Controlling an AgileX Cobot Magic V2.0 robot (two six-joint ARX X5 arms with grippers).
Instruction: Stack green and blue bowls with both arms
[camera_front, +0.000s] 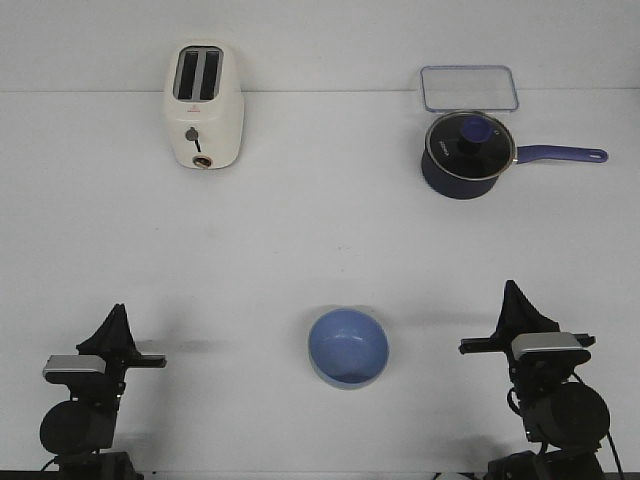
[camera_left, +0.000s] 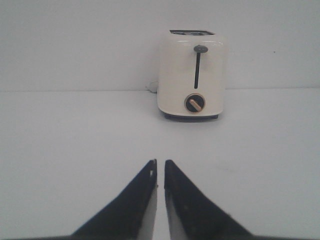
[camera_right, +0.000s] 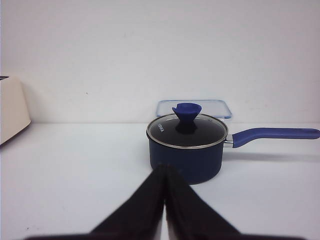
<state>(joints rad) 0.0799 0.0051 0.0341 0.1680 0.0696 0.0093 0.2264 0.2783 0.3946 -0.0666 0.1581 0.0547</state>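
Note:
The light blue bowl (camera_front: 348, 346) sits upright on the white table near the front, midway between my two arms. A thin pale edge shows under its front left rim; I cannot tell whether that is the green bowl, which shows nowhere else. My left gripper (camera_front: 118, 312) rests low at the front left, well left of the bowl, its jaws shut but for a hairline gap and empty (camera_left: 160, 161). My right gripper (camera_front: 512, 290) rests at the front right, well right of the bowl, shut and empty (camera_right: 165, 166). Neither wrist view shows a bowl.
A cream toaster (camera_front: 204, 106) stands at the back left, and shows in the left wrist view (camera_left: 192, 75). A dark navy saucepan (camera_front: 463, 153) with a glass lid and long handle stands at the back right (camera_right: 186, 150). A clear lidded container (camera_front: 469, 88) lies behind it.

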